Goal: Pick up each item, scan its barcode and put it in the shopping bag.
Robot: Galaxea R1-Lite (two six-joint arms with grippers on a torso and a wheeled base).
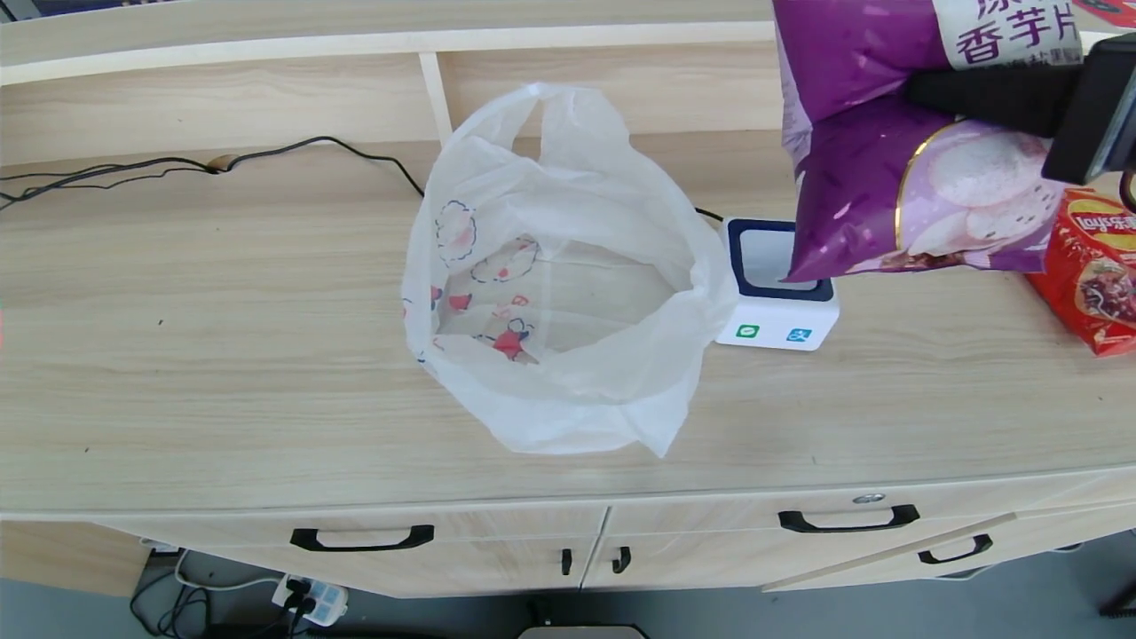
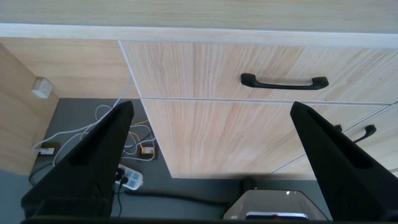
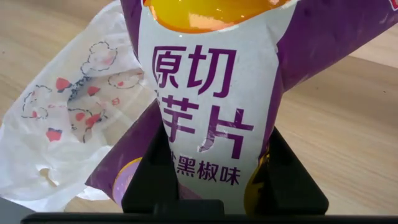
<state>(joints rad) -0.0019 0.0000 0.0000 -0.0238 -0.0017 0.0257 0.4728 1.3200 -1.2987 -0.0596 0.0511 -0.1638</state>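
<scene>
Purple bag of chips (image 1: 887, 177) comes first, big and close, held up high in the air on the right side. The right gripper (image 1: 927, 91) has it, and its two black fingers (image 3: 292, 174) pinch the bag from both sides, squashing it in the middle. The bag hangs tilted, with its low end over the scanner (image 1: 777, 324).

The scanner is a little white box with a dark frame around its window. It sits on the wooden counter (image 1: 222, 355), touching the shopping bag (image 1: 550, 177) on that bag's right side. The shopping bag is thin and white with small red and blue drawings, and it stands with its mouth wide open.

A red bag of chips (image 1: 1096, 275) lies on the counter at the far right, partly behind the purple one. A black cord (image 1: 293, 146) runs along the back of the counter.

The left gripper (image 2: 211, 174) hangs down low in front of the drawers (image 2: 205, 68), near a black handle (image 2: 284, 81). Its fingers are spread far apart with nothing between them.
</scene>
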